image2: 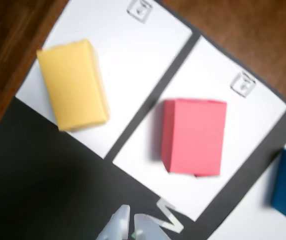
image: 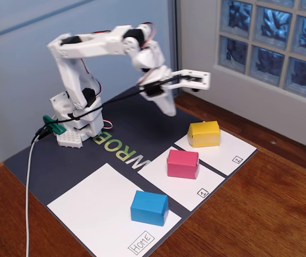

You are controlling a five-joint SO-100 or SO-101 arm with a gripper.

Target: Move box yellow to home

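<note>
3 boxes apart; box yellow (image: 204,134) at panel 2 (image: 233,150) back edge; end effector (image: 188,93) shut, empty, above mat (image: 62,160).

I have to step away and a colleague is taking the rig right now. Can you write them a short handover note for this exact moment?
Gripper: raised above the dark mat, fingers shut, holding nothing.
Yellow box: sits on the white panel marked 2, untouched; in the wrist view it lies up and left of the fingers.
Pink box: on panel 1.
Blue box: already on the Home sheet, near its label.
Done: nothing yet for the yellow box.
Left: lower over it, grasp it, carry it to Home, likely onto the bare area beside the blue box.
</note>
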